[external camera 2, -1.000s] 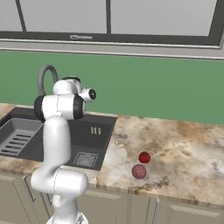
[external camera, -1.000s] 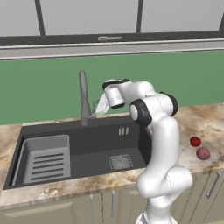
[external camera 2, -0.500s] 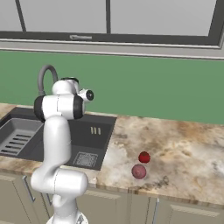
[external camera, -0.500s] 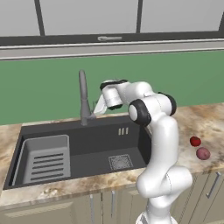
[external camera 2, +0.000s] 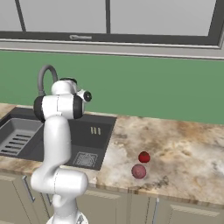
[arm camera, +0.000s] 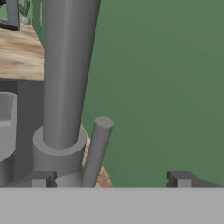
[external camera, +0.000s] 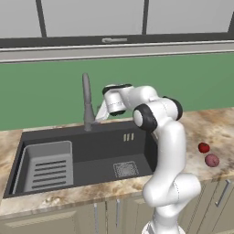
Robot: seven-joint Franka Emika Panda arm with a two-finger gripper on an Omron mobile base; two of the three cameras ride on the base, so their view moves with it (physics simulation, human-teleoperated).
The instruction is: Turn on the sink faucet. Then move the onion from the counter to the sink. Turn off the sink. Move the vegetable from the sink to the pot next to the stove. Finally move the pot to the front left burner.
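None of the five steps looks finished yet, and the robot is right at the very first one. The tool (arm camera: 109, 179) sits at the foot of the sink faucet (external camera: 86, 101), its two tips spread as wide as they go and closed on nothing, with the thin side lever (arm camera: 97, 148) standing up between them, nearer the left tip. No water shows coming from the spout, so the judgement here is that the faucet is not on yet and the lever wants a push or a nudge first. Over on the right, two small reddish balls lie on the tabletop (external camera 2: 183, 148), well apart from the sink (external camera: 91, 155): a brighter one (external camera 2: 144, 157) farther back and a duller one (external camera 2: 138, 171) just nearer the front edge; which of them is the onion is hard to say from here. The basin itself holds just the slotted tray insert (external camera: 48, 164) on the left and the drain grate (external camera: 125, 169). Left to do: water on, onion in, water off, vegetable to the pot, pot to the burner.
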